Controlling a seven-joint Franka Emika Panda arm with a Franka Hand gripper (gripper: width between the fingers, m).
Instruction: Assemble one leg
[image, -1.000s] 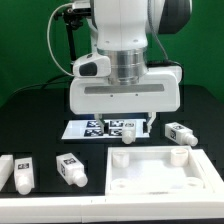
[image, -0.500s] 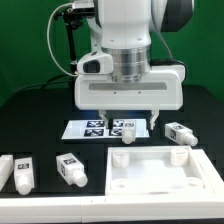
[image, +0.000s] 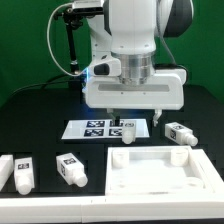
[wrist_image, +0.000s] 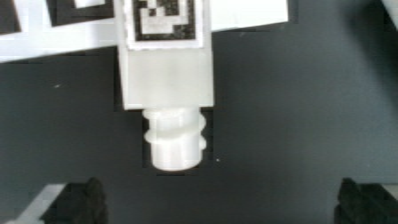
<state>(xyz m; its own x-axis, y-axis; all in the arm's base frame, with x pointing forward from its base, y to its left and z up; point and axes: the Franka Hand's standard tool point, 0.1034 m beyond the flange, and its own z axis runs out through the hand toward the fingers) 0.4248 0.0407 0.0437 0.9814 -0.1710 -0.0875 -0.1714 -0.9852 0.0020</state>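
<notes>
Now then, the robot's white two-finger hand (image: 132, 117) hangs low over the back of the black worktop (image: 40, 128). Its jaws are spread wide and there is nothing in its grip. The wrist view confirms it: two dark fingertips (wrist_image: 80, 203) stand far apart, with bare worktop between them. Right beneath the hand lies the one that matters, a small white stubby square-section plastic leg (image: 126, 131). It sits at the front edge of the thin flat white marker board (image: 88, 128). Up close in the wrist view the leg (wrist_image: 169, 75) is lying flat and straight. Its black-and-white square tag (wrist_image: 160, 18) is at the end that overlaps the marker board. Its rounded white peg (wrist_image: 175, 142) pokes out over the dark worktop, towards the line between the fingertips. The fingertips are well clear of it on either side, touching nothing. Out in the exterior view, a second white tagged post (image: 180, 132) lies towards the exterior view's right, apart from the marker board. Two more white tagged posts sit near the front on the exterior view's left, one (image: 70, 168) tilted and the other (image: 22, 172) beside it, further left. Filling the front on the exterior view's right is a big white square tray-like piece (image: 113, 172) with raised walls. It lies just in front of the leg and is not touching it. The leg itself is loose on the worktop, joined to nothing.
</notes>
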